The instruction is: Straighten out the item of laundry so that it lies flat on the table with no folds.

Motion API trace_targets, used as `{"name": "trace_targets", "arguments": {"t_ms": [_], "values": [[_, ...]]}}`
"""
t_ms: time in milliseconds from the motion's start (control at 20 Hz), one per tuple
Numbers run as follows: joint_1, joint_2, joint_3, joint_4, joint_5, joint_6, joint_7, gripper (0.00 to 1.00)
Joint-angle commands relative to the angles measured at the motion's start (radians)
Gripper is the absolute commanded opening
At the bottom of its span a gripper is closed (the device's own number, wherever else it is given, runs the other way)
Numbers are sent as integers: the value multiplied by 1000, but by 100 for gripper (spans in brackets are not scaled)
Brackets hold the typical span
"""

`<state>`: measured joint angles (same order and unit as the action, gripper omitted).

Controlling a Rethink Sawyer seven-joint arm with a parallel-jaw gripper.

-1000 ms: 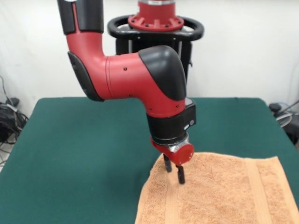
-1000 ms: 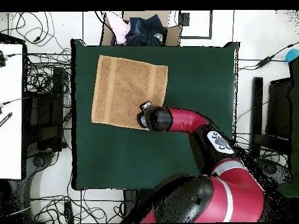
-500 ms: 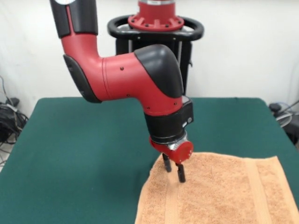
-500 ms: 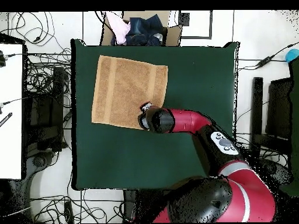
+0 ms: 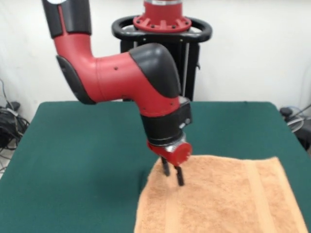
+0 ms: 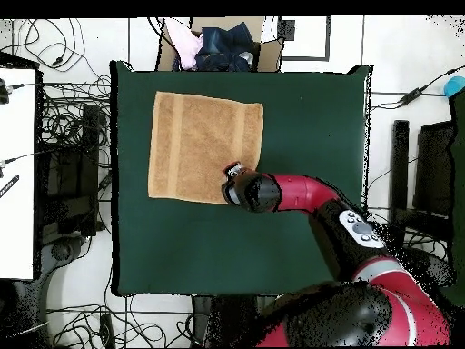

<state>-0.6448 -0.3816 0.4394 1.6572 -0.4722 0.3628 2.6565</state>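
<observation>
Gripper (image 5: 173, 175) down on orange-tan towel (image 5: 218, 199) near its far left corner, 2 fingers slightly apart; green table (image 5: 73, 145) beneath.

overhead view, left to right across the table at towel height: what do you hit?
Bare strip of green table → towel → gripper at the towel's corner, fingers apart → red arm → open table out to the right edge.
</observation>
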Motion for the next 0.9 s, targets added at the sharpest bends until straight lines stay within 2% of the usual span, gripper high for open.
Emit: {"name": "trace_targets", "arguments": {"t_ms": [50,500,650,900], "values": [[-123,-43,-50,56,-149,235,-387,100],[-221,-156,0,62,-152,407,-543,100],[-216,-156,2,39,-151,440,-560,100],[-178,-133,-15,34,-152,406,-524,100]]}}
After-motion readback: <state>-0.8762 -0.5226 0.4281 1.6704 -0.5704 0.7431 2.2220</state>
